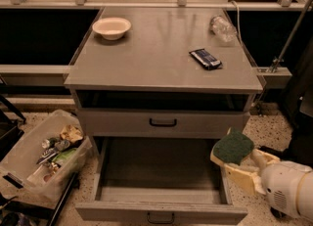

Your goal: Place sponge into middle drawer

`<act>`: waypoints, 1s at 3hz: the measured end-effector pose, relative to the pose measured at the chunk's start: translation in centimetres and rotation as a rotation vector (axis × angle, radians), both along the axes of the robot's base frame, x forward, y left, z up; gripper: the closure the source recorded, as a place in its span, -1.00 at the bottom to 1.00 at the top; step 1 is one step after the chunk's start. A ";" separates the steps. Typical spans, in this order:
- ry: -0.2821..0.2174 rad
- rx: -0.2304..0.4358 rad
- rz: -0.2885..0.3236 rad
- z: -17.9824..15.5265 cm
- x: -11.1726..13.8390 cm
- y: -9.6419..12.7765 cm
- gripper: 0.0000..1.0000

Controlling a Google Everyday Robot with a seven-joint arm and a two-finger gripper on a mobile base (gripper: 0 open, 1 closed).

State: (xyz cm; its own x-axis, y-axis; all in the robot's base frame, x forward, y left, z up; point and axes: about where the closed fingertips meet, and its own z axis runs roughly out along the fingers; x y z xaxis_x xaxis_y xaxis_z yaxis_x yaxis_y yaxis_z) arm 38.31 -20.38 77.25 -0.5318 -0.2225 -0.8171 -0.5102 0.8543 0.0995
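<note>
pincer [231, 160] around sponge [234, 146], beside open drawer [161, 173]

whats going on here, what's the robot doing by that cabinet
The robot's gripper, low on the right beside the cabinet, holds the sponge with its green side up. The middle drawer is pulled out, and the sponge sits at its right edge, not yet inside. The drawer above is shut. A bowl, a blue wrapper and a plastic bottle lie on the cabinet top.
</note>
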 end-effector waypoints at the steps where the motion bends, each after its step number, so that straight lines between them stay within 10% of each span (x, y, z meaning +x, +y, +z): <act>1: 0.130 0.069 -0.072 -9.8 2.5 -1.9 1.00; 2: 0.223 0.118 -0.102 -19.2 5.7 -1.2 1.00; 3: 0.250 0.132 -0.054 -20.9 6.6 1.3 1.00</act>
